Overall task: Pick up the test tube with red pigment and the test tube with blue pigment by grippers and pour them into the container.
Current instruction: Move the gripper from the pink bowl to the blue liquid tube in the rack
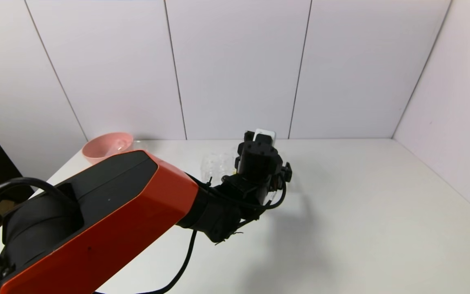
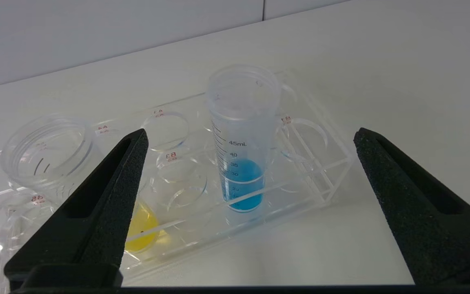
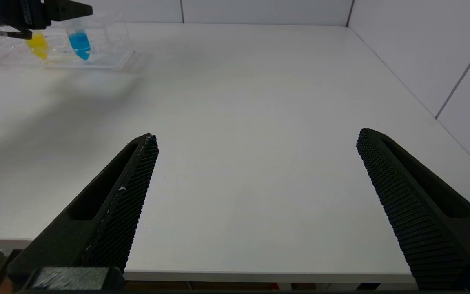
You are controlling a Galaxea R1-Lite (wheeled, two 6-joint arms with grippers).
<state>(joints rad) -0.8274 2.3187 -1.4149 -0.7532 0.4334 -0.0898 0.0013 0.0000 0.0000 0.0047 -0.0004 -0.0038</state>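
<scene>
The test tube with blue pigment [image 2: 241, 163] stands upright in a clear rack [image 2: 324, 179]. My left gripper [image 2: 250, 131] is open, its two black fingers spread wide on either side of the tube and apart from it. In the right wrist view one left finger [image 3: 69, 9] hovers by the top of the blue tube [image 3: 79, 41]. In the head view the left arm's wrist [image 1: 259, 157] hides that tube. The test tube with red pigment is out of view. The container shows only as a faint clear shape [image 1: 139, 143] beside the pink bowl. My right gripper [image 3: 257, 136] hangs open and empty over the table's near edge.
A yellow-liquid tube [image 2: 143, 228] stands in the same rack [image 1: 216, 163], partly behind one left finger. A pink bowl [image 1: 107, 145] sits at the far left by the wall. White walls close the table's back and right sides.
</scene>
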